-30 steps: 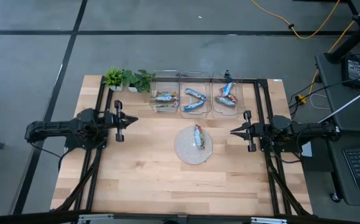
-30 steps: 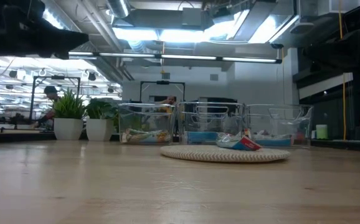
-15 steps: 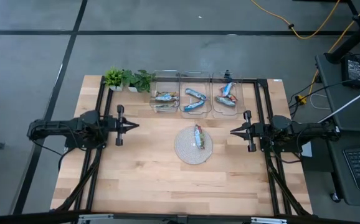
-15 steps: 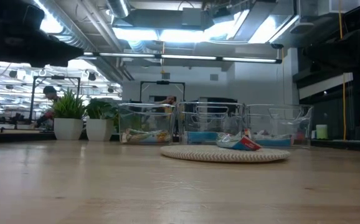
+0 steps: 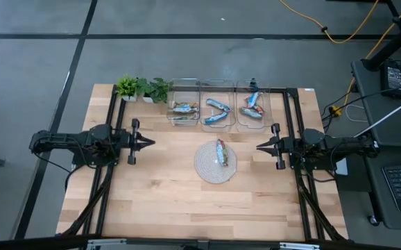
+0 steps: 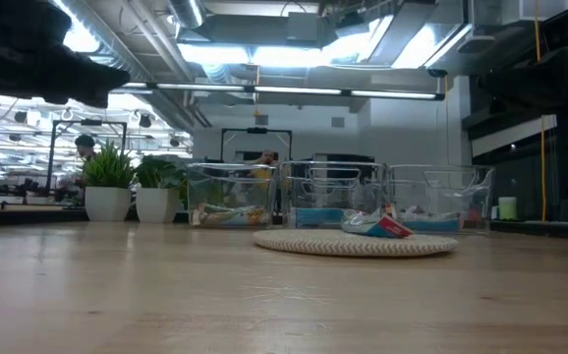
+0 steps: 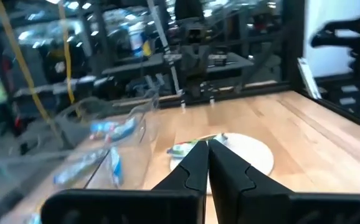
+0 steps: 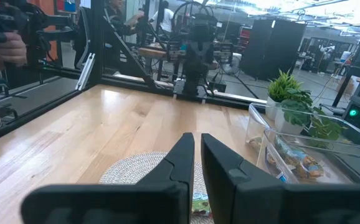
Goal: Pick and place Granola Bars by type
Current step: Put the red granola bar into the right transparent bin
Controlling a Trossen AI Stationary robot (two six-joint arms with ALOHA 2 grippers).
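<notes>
On round mat (image 5: 207,167), multicoloured, apparently shiny Granola Bar (image 5: 221,152)

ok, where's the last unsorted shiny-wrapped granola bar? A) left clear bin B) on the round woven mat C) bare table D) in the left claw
B: one shiny-wrapped granola bar lies on the round woven mat, apart from both claws and in front of the clear plastic bins.

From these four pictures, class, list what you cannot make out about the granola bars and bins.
- Low view: the bars in the bins blur behind clear walls; count unreadable.
- High view: wrapper print on the mat's bar is too small.
- Right wrist view: that bar is mostly hidden behind the right end effector.
- Left wrist view: bins blurred.
</notes>
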